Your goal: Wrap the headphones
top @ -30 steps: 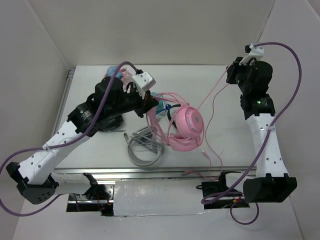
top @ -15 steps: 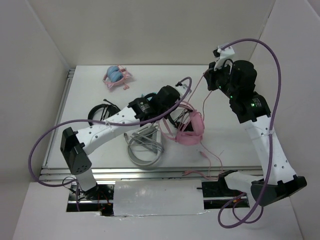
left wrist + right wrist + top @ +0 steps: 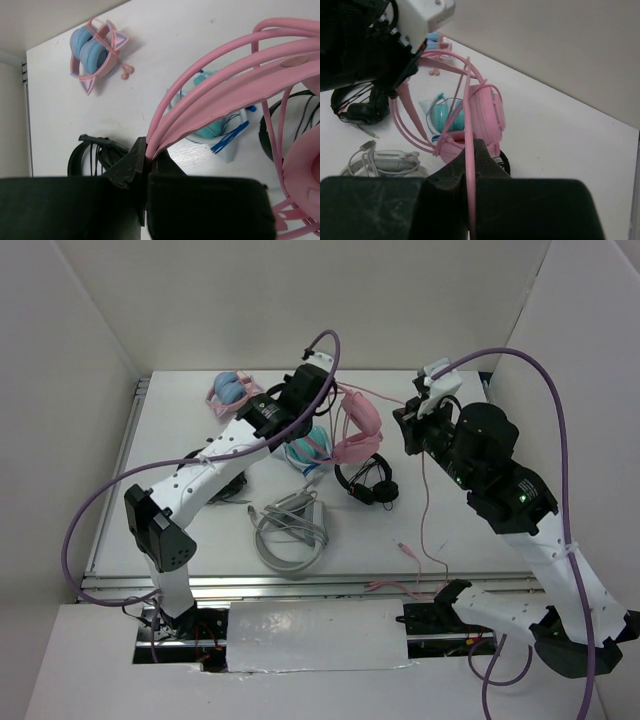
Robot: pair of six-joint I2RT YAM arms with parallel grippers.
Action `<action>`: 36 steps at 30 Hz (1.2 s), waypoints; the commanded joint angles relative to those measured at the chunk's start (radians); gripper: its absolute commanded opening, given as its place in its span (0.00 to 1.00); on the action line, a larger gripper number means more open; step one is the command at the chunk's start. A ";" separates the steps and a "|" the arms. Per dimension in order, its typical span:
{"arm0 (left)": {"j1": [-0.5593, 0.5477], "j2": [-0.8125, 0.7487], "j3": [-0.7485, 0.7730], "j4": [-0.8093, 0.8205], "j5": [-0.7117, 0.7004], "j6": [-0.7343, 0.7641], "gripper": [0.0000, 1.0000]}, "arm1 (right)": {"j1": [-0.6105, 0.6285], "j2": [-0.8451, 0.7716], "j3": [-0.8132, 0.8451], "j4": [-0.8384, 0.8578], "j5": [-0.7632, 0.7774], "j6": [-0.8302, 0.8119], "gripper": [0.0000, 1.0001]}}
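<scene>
The large pink headphones [image 3: 358, 432] hang in the air above the table, held by the headband. My left gripper [image 3: 322, 392] is shut on the pink headband [image 3: 210, 95]; the cups hang to the right in the left wrist view [image 3: 305, 165]. My right gripper [image 3: 413, 412] is shut on the thin pink cable [image 3: 468, 150], which runs taut from the headphones [image 3: 482, 112] through my jaws. In the top view the cable [image 3: 423, 510] drops from the right gripper to the table's front edge.
A small pink pair with blue cups [image 3: 232, 392] lies at the back left. Black on-ear headphones [image 3: 368, 480] lie under the pink pair. A pair of teal headphones, a grey coiled cable [image 3: 290, 535] and a second pair of black headphones lie mid-left.
My left gripper has lifted the pink headphones off the table and carried them back and down. My right gripper has moved left toward them along the cable.
</scene>
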 commanded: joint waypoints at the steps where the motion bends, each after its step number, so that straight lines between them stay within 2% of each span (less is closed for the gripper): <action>1: 0.043 -0.086 -0.045 0.054 -0.010 -0.051 0.00 | 0.027 0.005 0.012 0.026 0.137 0.046 0.00; 5: 0.103 -0.146 -0.093 0.077 0.067 -0.043 0.00 | 0.017 0.019 0.019 0.026 0.203 0.138 0.00; 8: 0.117 -0.192 -0.142 0.103 0.125 -0.021 0.00 | -0.038 0.056 0.048 0.048 0.301 0.212 0.00; 12: 0.115 -0.226 -0.190 0.119 0.145 -0.023 0.00 | -0.118 0.088 0.101 0.048 0.269 0.223 0.00; 18: 0.109 -0.198 -0.195 0.111 0.114 -0.031 0.00 | -0.141 0.145 0.183 0.059 0.226 0.220 0.00; 21: 0.106 -0.137 -0.133 0.071 0.039 -0.075 0.00 | -0.087 0.160 0.208 0.051 0.166 0.195 0.00; 29: 0.125 0.088 0.172 -0.088 -0.071 -0.225 0.00 | 0.154 0.119 0.161 0.055 0.010 0.201 0.00; 33: 0.154 0.124 0.285 -0.113 -0.029 -0.281 0.00 | 0.235 0.105 0.096 0.068 -0.019 0.218 0.00; 36: 0.189 0.080 0.264 -0.072 0.072 -0.336 0.00 | 0.269 0.087 -0.008 0.091 0.016 0.264 0.00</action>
